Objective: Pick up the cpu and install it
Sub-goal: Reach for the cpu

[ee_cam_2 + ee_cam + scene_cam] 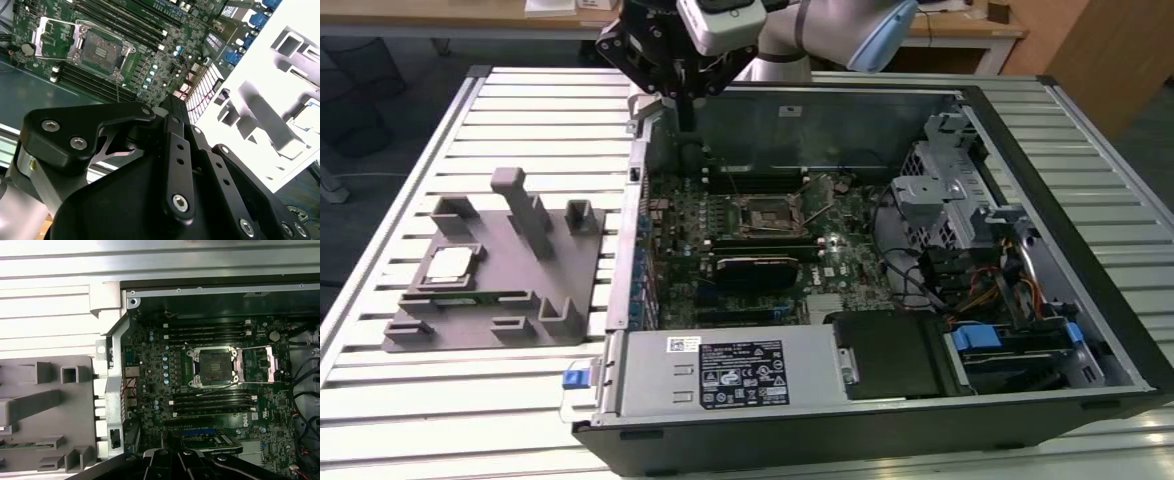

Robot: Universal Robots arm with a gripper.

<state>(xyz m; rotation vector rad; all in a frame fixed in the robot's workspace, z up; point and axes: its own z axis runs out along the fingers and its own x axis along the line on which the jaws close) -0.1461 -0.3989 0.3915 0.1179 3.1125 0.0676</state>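
A: Which item lies foremost?
B: The open computer case (854,445). Just beside it, on the exterior view's left, lies the grey fixture (520,275).
A: And the arm?
B: The gripper (683,122), fingers together and holding nothing, hangs over the case's far wall.
A: Smaller parts?
B: The black socket (215,367), its metal frame swung open; the cpu (450,263), flat in a fixture recess, well apart from the gripper.

Exterior view: looked down obliquely over the whole open computer case (854,110). Both wrist views: nearer, looked down, sharing the socket (102,50) (215,367).
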